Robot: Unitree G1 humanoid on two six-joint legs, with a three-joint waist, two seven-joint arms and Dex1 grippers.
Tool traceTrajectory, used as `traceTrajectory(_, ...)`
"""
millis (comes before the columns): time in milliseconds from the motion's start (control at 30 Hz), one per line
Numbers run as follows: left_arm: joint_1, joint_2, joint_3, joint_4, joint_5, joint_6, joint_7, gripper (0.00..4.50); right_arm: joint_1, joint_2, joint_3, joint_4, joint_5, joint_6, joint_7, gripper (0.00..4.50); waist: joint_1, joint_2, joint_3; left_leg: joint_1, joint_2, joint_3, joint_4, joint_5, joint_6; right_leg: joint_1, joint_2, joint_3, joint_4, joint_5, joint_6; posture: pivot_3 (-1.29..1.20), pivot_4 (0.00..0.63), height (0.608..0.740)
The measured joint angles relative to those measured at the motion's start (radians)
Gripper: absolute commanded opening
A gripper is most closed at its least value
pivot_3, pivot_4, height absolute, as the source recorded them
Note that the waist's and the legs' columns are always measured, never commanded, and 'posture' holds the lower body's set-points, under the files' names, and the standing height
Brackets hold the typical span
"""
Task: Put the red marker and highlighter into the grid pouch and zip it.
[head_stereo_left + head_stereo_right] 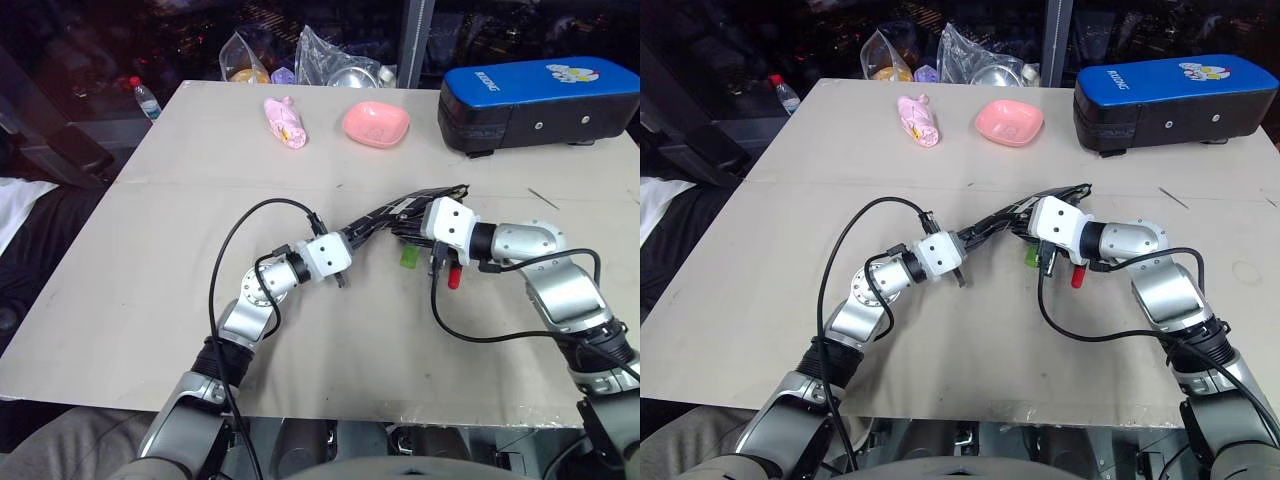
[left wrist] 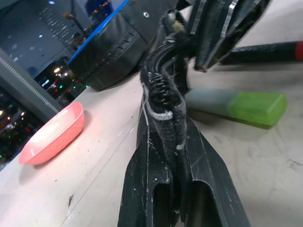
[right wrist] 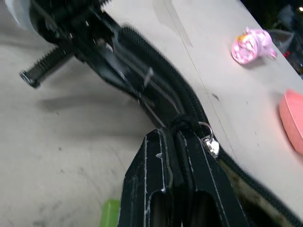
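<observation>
The grid pouch (image 1: 395, 212) hangs just above the table, stretched between my two grippers. My left gripper (image 1: 358, 236) is shut on its near end, and zipper teeth show between the fingers (image 2: 161, 189). My right gripper (image 1: 408, 228) is shut on the pouch's zipper edge beside a small metal ring (image 3: 209, 143). The highlighter (image 1: 409, 257), green and stubby, lies on the table under the pouch. Just right of it lies the red marker (image 1: 453, 277), partly hidden by my right wrist, with its red end towards me.
At the back right of the table (image 1: 150, 300) stands a big blue-and-black case (image 1: 540, 100). A pink bowl (image 1: 376, 123) and a pink toy (image 1: 285, 120) lie at the back middle. Plastic bags (image 1: 330, 60) and a small bottle (image 1: 146, 98) sit past the far edge.
</observation>
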State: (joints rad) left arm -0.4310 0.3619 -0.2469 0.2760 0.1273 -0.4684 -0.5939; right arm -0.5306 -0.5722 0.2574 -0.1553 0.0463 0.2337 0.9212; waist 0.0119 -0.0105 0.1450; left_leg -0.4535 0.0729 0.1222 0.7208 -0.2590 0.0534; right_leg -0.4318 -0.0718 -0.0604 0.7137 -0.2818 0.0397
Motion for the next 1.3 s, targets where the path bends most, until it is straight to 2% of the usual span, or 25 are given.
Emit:
traceTrajectory(367, 0.0, 0.004, -0.008, 0.018, 0.03, -0.02, -0.001, 0.0, -0.017, 0.02, 0.075, -0.022, -0.017, -0.017, 0.058, 0.04, 0.0, 0.0, 0.0, 0.0, 0.0, 0.0, 0.0, 0.0, 0.0, 0.0, 0.0, 0.0, 0.0, 0.0, 0.0, 0.0, 0.15, 0.688)
traceTrajectory(467, 0.0, 0.002, -0.008, 0.02, 0.03, -0.02, -0.001, 0.0, -0.017, 0.019, 0.083, -0.041, -0.012, -0.004, 0.074, 0.86, 0.001, 0.0, 0.0, 0.0, 0.0, 0.0, 0.0, 0.0, 0.0, 0.0, 0.0, 0.0, 0.0, 0.0, 0.0, 0.0, 0.15, 0.688)
traceTrajectory(567, -0.001, 0.001, -0.007, 0.021, 0.028, -0.02, 0.0, 0.0, -0.012, -0.003, 0.076, -0.06, 0.0, 0.021, 0.081, 2.19, 0.002, 0.0, 0.0, 0.0, 0.0, 0.0, 0.0, 0.0, 0.0, 0.0, 0.0, 0.0, 0.0, 0.0, 0.0, 0.0, 0.15, 0.688)
traceTrajectory(600, -0.003, -0.001, -0.006, 0.021, 0.027, -0.019, 0.0, 0.0, 0.003, -0.018, 0.056, -0.081, 0.022, 0.053, 0.084, 2.81, 0.003, 0.0, 0.0, 0.0, 0.0, 0.0, 0.0, 0.0, 0.0, 0.0, 0.0, 0.0, 0.0, 0.0, 0.0, 0.0, 0.15, 0.688)
traceTrajectory(633, -0.003, -0.001, -0.006, 0.021, 0.026, -0.019, 0.0, 0.0, 0.019, -0.031, 0.031, -0.104, 0.051, 0.096, 0.088, 3.13, 0.004, 0.0, 0.0, 0.0, 0.0, -0.001, 0.0, 0.0, 0.0, 0.0, -0.001, 0.0, 0.0, 0.0, 0.0, 0.0, 0.15, 0.688)
traceTrajectory(833, -0.005, -0.003, 0.005, 0.02, 0.003, -0.008, -0.004, 0.0, 0.09, -0.111, -0.179, -0.225, 0.243, 0.373, 0.069, 3.13, -0.002, 0.0, 0.0, 0.0, 0.001, -0.001, 0.0, 0.0, 0.0, 0.0, 0.0, 0.0, 0.0, 0.0, 0.0, 0.0, 0.15, 0.688)
traceTrajectory(933, -0.004, -0.002, 0.005, 0.02, -0.007, -0.004, -0.01, 0.0, 0.086, -0.1, -0.228, -0.216, 0.272, 0.427, 0.01, 2.39, -0.002, 0.0, 0.0, 0.0, 0.001, -0.001, 0.0, 0.0, 0.0, 0.0, 0.0, -0.001, 0.0, 0.0, 0.0, 0.0, 0.15, 0.688)
traceTrajectory(1033, -0.005, -0.002, 0.005, 0.02, -0.011, -0.001, -0.013, 0.0, 0.06, -0.072, -0.24, -0.168, 0.27, 0.456, -0.069, 0.95, 0.0, 0.0, 0.0, 0.0, 0.0, -0.001, 0.0, 0.0, 0.0, 0.0, 0.0, -0.001, 0.0, 0.0, 0.0, 0.0, 0.15, 0.688)
traceTrajectory(1067, -0.005, -0.001, 0.006, 0.02, -0.012, -0.001, -0.014, 0.0, 0.045, -0.051, -0.242, -0.146, 0.27, 0.463, -0.094, 0.3, 0.0, 0.0, 0.0, 0.0, 0.0, -0.001, 0.0, 0.0, 0.0, 0.0, 0.0, -0.001, 0.0, 0.0, 0.0, 0.0, 0.15, 0.688)
traceTrajectory(1100, -0.006, -0.003, 0.005, 0.019, -0.012, 0.0, -0.015, 0.0, 0.03, -0.031, -0.24, -0.12, 0.268, 0.465, -0.117, 0.04, 0.0, 0.0, 0.0, 0.0, 0.0, -0.001, 0.0, 0.0, 0.0, 0.0, 0.0, -0.001, 0.0, 0.0, 0.0, 0.0, 0.15, 0.688)
traceTrajectory(1300, -0.013, -0.001, 0.004, 0.013, -0.012, 0.002, -0.018, 0.0, -0.019, -0.004, -0.175, 0.007, 0.197, 0.432, -0.168, 0.04, 0.0, 0.0, 0.0, 0.0, 0.0, 0.0, 0.0, 0.0, 0.0, 0.0, 0.0, 0.0, -0.001, 0.0, 0.0, 0.0, 0.15, 0.688)
